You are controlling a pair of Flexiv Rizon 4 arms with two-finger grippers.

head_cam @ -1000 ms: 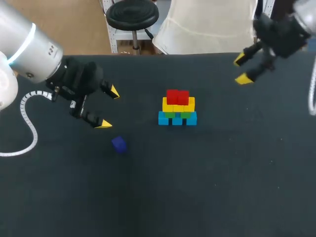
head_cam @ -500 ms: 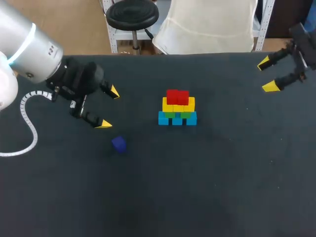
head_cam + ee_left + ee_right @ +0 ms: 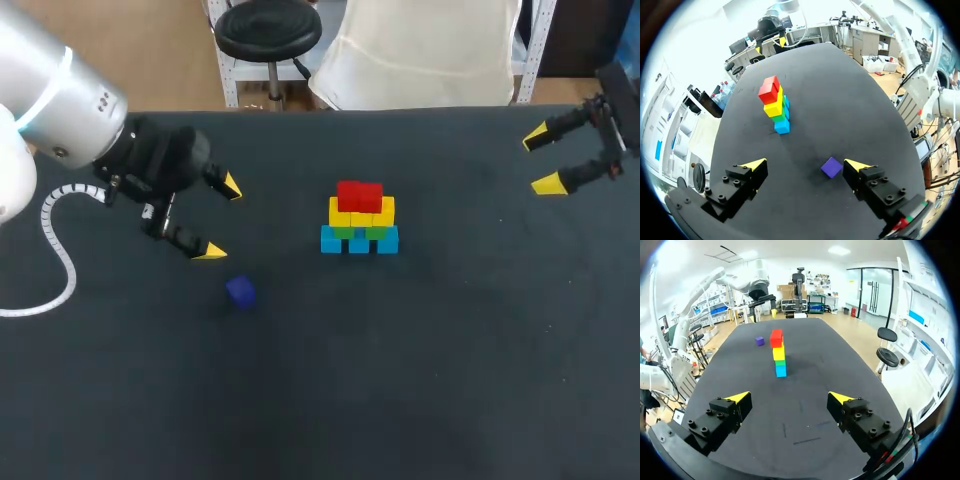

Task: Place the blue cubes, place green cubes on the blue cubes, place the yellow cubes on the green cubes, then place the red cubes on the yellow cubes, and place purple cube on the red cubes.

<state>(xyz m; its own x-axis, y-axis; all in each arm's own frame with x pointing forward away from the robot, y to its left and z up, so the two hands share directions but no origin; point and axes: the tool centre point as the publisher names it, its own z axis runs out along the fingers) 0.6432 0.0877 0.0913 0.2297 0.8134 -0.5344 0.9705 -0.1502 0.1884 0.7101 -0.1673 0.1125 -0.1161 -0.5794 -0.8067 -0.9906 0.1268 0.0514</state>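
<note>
Purple cube [image 3: 240,291]: loose on the table [image 3: 400,380], left of the stack [image 3: 360,220].
Stack: blue, green, yellow, red layers done.
Left claw [image 3: 220,219]: open, empty.
Right claw [image 3: 541,159]: open, empty.

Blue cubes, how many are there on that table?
3 blue cubes form the bottom row of the stack, side by side: one at the left end, one in the middle, one at the right end. Others could be hidden behind.
</note>
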